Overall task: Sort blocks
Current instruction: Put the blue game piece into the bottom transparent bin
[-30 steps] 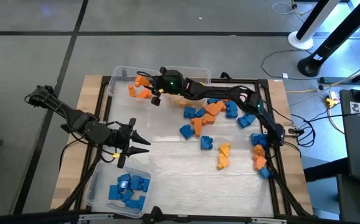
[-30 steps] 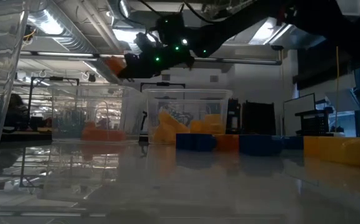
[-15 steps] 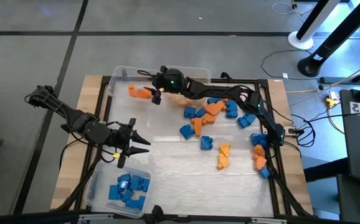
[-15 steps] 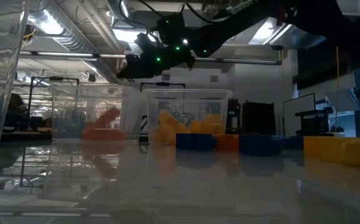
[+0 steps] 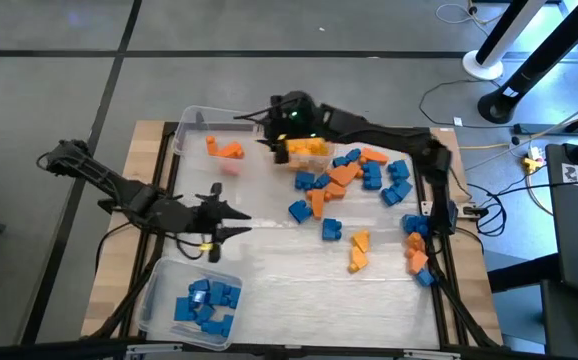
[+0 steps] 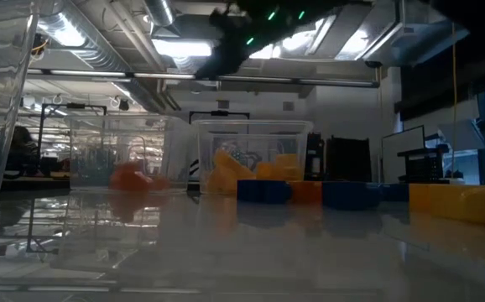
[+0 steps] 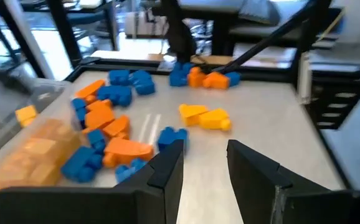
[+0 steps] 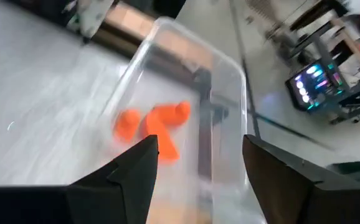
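Blocks: your right gripper (image 5: 272,128) has just dropped an orange block (image 5: 226,150) into the far bin (image 5: 191,118); its fingers now stand open, empty.

Your left gripper (image 5: 231,211) hovers half open, empty, mid-table.

bins (image 5: 193,117): 3 seen clearly
arms: 2
blocks (image 5: 329,183): too many to count exactly; blue, orange, yellow mixed

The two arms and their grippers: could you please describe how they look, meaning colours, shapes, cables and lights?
Both arms are dark and slim, built of jointed segments with thin dark cables alongside. The left gripper ends in two pointed black fingers and carries a small yellow mark. The right gripper has flat, broad black fingers and small green lights glow on its wrist.
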`<move>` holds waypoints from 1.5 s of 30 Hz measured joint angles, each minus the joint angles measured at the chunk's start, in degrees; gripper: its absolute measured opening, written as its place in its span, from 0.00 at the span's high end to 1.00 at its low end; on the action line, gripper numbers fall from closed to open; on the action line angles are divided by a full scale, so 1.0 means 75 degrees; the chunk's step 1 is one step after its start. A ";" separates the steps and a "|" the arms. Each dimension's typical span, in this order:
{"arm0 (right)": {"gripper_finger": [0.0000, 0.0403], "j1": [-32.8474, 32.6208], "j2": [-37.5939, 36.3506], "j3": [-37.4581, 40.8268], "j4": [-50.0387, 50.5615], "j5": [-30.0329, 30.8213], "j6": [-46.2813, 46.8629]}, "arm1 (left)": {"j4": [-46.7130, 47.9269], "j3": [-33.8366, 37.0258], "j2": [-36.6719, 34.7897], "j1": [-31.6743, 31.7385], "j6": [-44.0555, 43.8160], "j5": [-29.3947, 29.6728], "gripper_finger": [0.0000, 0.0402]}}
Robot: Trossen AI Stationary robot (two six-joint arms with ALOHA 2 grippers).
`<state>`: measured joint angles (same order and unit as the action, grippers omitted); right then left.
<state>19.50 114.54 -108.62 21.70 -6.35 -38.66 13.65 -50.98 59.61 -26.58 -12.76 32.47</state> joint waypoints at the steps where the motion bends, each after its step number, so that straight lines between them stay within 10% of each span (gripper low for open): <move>1: 0.42 -0.0020 -0.0265 0.0000 0.0502 0.0049 -0.0098 | -0.0028 0.0000 0.0150 0.0131 0.0025 -0.0003 0.72; 17: 0.42 -0.0677 -0.2859 0.0000 0.5466 0.1257 0.0499 | -0.2073 0.0000 0.2711 0.2370 0.1956 -0.1166 0.72; 45: 0.42 -0.1496 -0.2909 0.0114 0.6296 0.1788 0.0704 | -0.3711 -0.0300 0.6540 0.2543 0.6759 -0.0870 0.72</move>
<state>8.27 92.73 -107.77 68.92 7.06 -33.39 -14.18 -53.23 108.66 -7.51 37.93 25.94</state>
